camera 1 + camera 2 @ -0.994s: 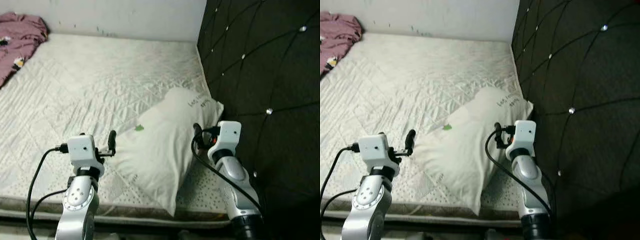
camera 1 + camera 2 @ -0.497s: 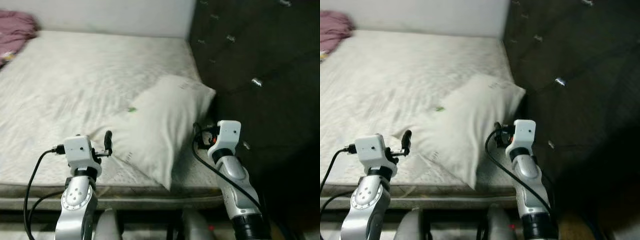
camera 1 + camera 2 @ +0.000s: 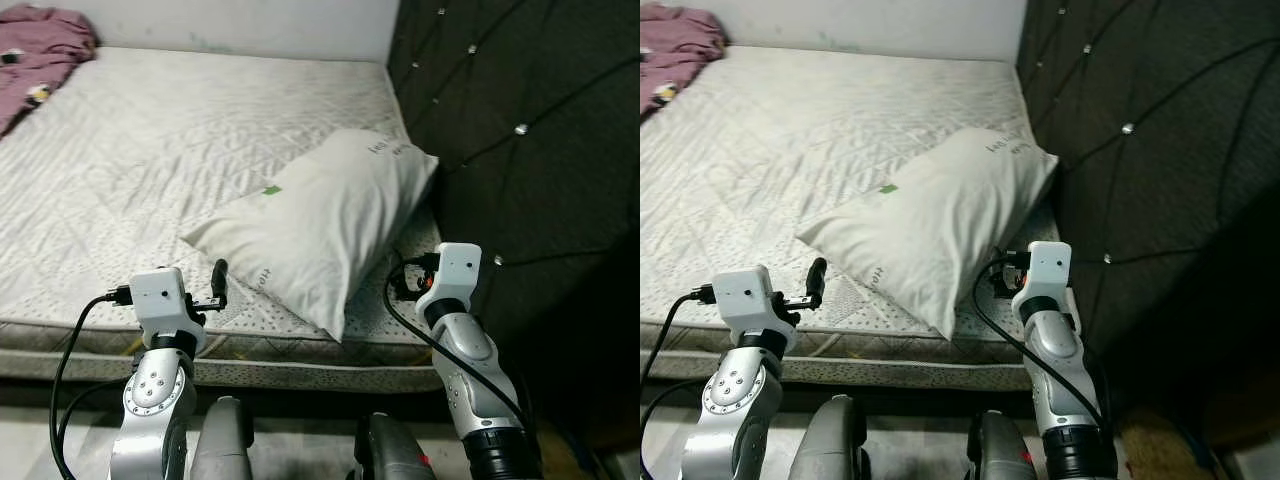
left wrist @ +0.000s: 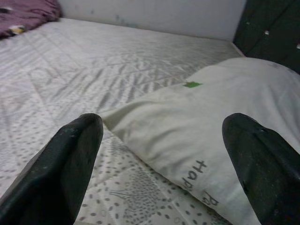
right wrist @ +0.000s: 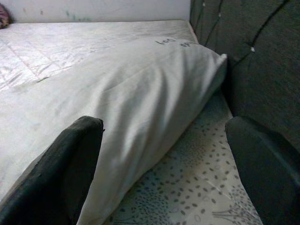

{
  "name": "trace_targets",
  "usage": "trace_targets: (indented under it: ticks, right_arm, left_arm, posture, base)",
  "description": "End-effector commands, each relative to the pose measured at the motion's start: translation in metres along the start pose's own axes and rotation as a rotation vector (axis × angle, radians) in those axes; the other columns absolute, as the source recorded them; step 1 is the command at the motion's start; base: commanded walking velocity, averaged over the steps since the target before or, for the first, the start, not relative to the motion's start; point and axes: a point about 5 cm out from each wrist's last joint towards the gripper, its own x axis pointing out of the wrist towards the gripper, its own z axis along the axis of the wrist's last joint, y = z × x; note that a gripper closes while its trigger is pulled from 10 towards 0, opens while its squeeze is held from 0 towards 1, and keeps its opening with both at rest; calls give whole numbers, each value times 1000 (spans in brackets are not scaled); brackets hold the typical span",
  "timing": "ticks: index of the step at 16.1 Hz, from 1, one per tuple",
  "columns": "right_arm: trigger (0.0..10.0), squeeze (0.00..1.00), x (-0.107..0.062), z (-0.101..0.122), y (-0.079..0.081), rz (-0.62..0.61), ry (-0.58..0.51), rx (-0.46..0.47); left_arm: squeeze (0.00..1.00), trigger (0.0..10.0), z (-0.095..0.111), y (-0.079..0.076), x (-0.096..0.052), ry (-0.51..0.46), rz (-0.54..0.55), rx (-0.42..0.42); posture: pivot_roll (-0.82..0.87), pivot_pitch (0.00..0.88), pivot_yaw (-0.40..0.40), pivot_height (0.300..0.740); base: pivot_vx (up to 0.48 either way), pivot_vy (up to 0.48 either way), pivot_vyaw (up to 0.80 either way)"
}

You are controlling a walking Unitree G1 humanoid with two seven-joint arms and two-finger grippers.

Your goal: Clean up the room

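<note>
White cotton, with a small green tag and grey lettering — the pillow (image 3: 320, 225) lies slantwise on the right side of the quilted mattress (image 3: 150, 150), its far corner touching the dark tufted headboard (image 3: 520, 140). A crumpled maroon blanket (image 3: 40, 50) sits at the far left corner, well apart from the pillow. The left gripper (image 4: 164, 173) hangs over the near edge of the mattress, fingers spread wide with nothing between them, pointing at the pillow's near left corner. The right gripper (image 5: 168, 173) hovers near the pillow's right side — just beside the headboard — its fingers also wide apart and holding nothing.
</note>
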Motion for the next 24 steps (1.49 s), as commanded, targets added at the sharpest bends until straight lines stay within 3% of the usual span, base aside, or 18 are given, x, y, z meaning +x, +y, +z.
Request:
trace_targets:
  ticks: [1,4,9,24]
  right_arm:
    - [10000,0,2,6,2,5,-21,2]
    - [10000,0,3,6,2,9,-22,-1]
    - [10000,0,2,5,2,6,-18,-6]
    - [10000,0,3,5,2,10,-16,-13]
  left_arm:
    - [0,10000,3,-1,0,-6,-5,-3]
    - [0,10000,3,1,0,-7,-2,-1]
    - [0,10000,3,0,-1,-19,-19,-14]
    - [0,10000,4,1,-1,-18,-16,-12]
  posture:
    - [-14,124,-28,636]
    - [-12,122,-29,607]
    - [-13,113,-31,607]
    - [-11,117,-37,607]
  base:
    - [0,0,0]
    - [0,0,0]
    - [0,0,0]
    - [280,0,0]
